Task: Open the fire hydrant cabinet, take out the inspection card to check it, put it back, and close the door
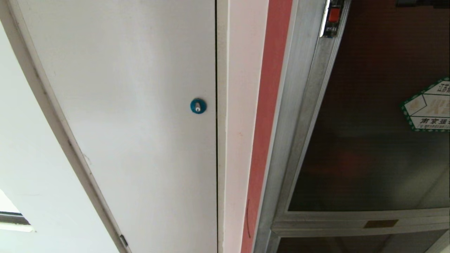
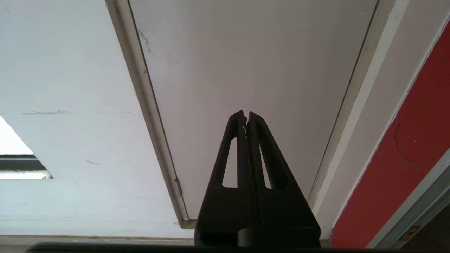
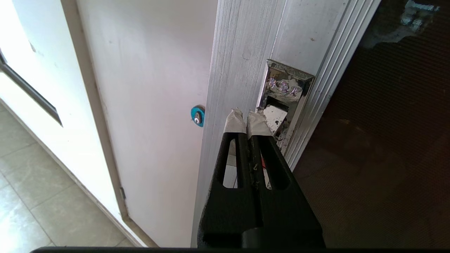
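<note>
White wall, cabinet door shut — opening step: right gripper, closed and empty, at the latch — must press it.

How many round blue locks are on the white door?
1. The round blue lock sits near the white door's right edge, beside the fire hydrant cabinet. More could be hidden outside the pictures.

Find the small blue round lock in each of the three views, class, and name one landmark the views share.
Head view: blue lock left of centre, near the white door's right edge.
Left wrist view: not in it.
Right wrist view: lock just left of the shut right gripper.
Shared landmark: the white door.
</note>
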You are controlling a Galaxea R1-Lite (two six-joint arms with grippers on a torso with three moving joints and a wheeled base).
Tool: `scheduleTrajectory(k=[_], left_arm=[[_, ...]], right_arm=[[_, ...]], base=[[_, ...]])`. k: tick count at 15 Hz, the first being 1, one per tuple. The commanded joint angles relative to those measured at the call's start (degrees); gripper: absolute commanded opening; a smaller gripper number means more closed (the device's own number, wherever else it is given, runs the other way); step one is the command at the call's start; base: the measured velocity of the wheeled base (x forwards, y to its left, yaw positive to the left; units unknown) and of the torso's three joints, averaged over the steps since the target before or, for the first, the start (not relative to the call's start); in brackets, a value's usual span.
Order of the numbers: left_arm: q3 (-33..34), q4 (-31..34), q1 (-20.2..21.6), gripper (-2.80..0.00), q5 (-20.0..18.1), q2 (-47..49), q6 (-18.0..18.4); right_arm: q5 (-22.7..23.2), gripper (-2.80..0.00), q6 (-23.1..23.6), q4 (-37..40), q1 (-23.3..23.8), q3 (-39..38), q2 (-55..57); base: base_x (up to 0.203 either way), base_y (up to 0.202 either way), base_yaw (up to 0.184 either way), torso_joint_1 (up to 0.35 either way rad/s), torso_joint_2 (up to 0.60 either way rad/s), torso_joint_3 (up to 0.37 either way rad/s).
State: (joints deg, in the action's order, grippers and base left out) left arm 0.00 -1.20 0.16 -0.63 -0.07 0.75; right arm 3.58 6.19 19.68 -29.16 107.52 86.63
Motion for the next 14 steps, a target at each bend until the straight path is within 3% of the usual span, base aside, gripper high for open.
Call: scheduleTrajectory(k=[1,14], left_arm=[[0.4,0.0,0.0,-2.8,0.0,0.0,0.0],[0.4,0.0,0.0,-2.8,0.0,0.0,0.0]], right_arm=[[0.0,-2.8,0.0,0.2,0.2,-0.1,0.1],[-0.1,-2.8,-1.7,0.1,2.9,-2.7,0.1]], base=[[0.0,0.0,0.0,0.0,0.0,0.0],[0.0,0.0,0.0,0.0,0.0,0.0]])
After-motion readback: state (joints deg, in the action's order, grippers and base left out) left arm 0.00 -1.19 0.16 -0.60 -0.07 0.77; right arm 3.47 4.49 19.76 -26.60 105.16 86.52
